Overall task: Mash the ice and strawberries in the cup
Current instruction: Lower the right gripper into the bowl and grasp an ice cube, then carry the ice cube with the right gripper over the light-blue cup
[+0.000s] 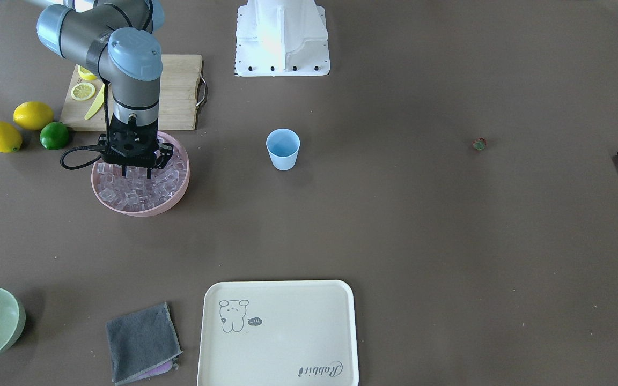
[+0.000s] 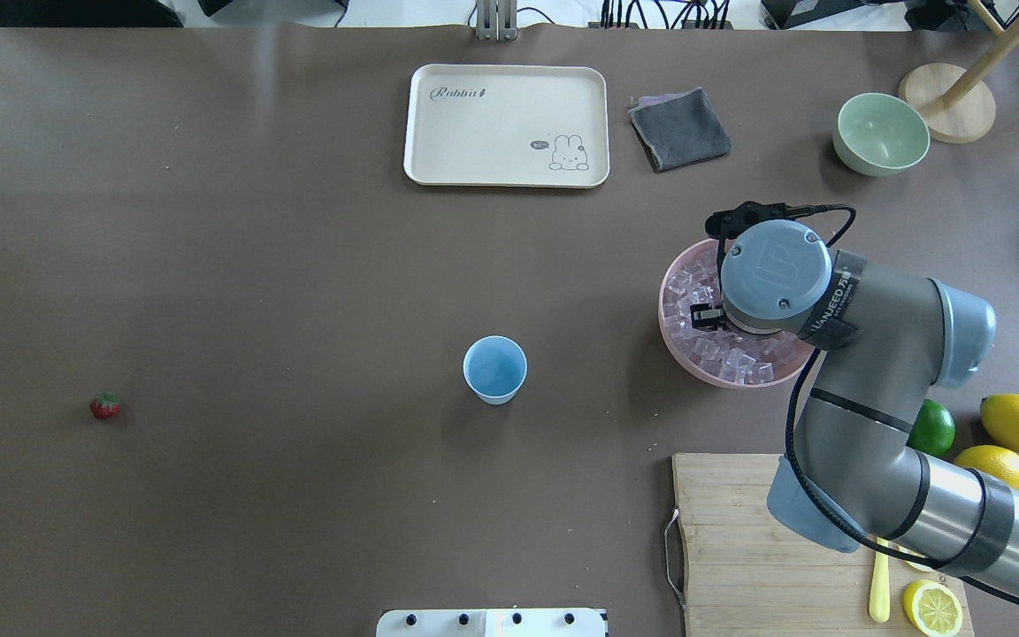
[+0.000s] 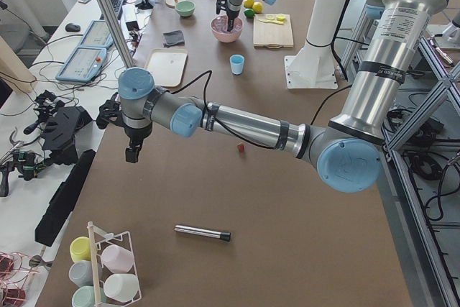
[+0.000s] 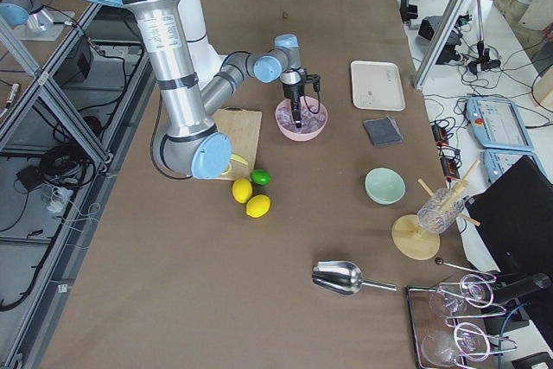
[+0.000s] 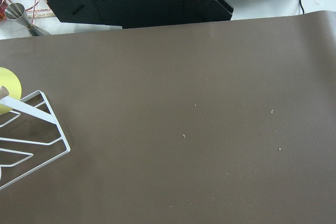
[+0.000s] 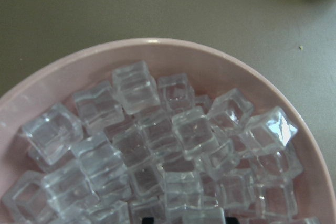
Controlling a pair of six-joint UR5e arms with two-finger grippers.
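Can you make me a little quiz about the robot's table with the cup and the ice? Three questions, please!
1. True or false: the strawberry lies inside the cup.
2. Pick one. The right gripper is
A. down at the ice in the pink bowl
B. above the tray
C. resting on the wooden board
3. Which is nearer to the cup, the strawberry or the pink bowl?

Key: 1. False, it lies alone on the table and the cup looks empty. 2. A. 3. The pink bowl.
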